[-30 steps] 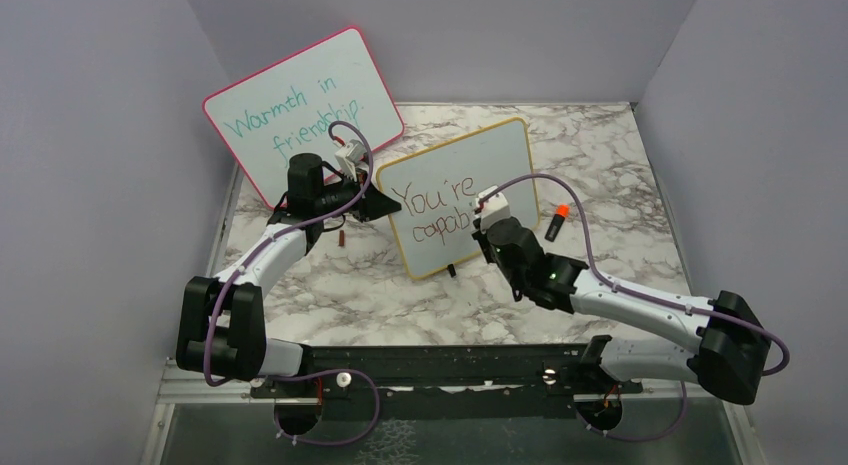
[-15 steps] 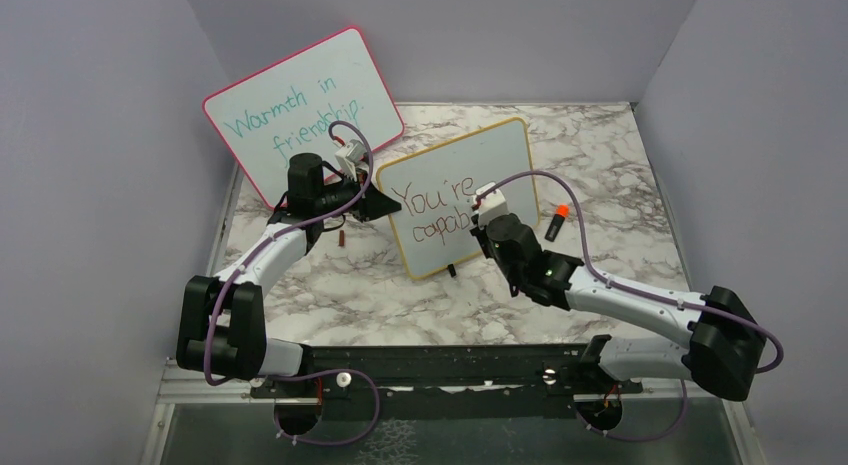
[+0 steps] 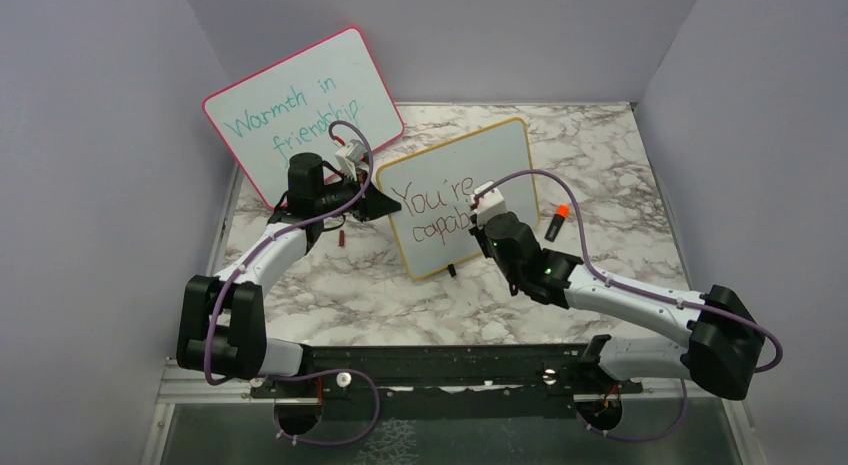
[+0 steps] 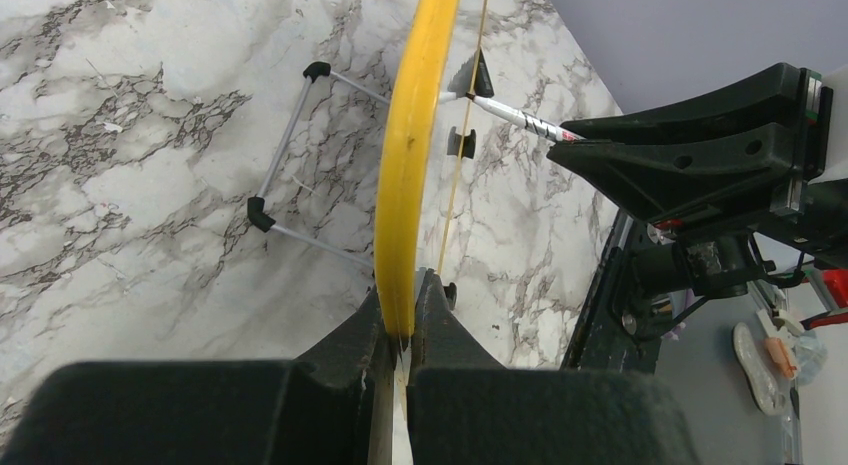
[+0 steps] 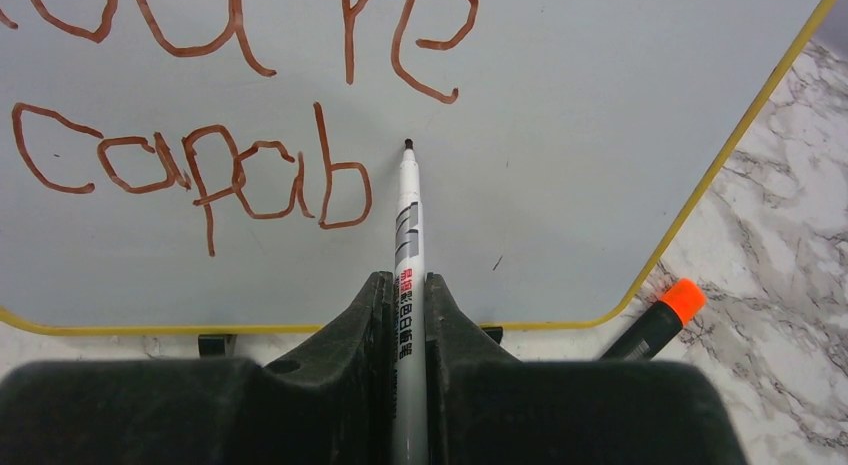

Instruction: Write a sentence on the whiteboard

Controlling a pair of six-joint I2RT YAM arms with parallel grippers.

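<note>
The yellow-framed whiteboard (image 3: pixel 500 155) stands on small black feet mid-table. It also fills the right wrist view (image 5: pixel 600 105). The red-brown sentence (image 5: pixel 200 170) reads "You're" and below it "capab". My left gripper (image 3: pixel 385 207) is shut on the board's left edge; the left wrist view shows the yellow frame (image 4: pixel 415 135) clamped between the jaws. My right gripper (image 5: pixel 405 290) is shut on a white marker (image 5: pixel 407 225). The marker's tip is at the board surface just right of the "b"; I cannot tell whether it touches.
A larger pink-framed board (image 3: pixel 300 105) with teal writing leans at the back left. A black marker with an orange cap (image 3: pixel 556 221) lies on the marble table (image 3: pixel 400 305) right of the yellow board; it also shows in the right wrist view (image 5: pixel 660 320). Grey walls enclose three sides.
My right arm has shifted slightly left and toward the board, bringing the marker tip up beside the "b". The left arm and the board have not moved.
</note>
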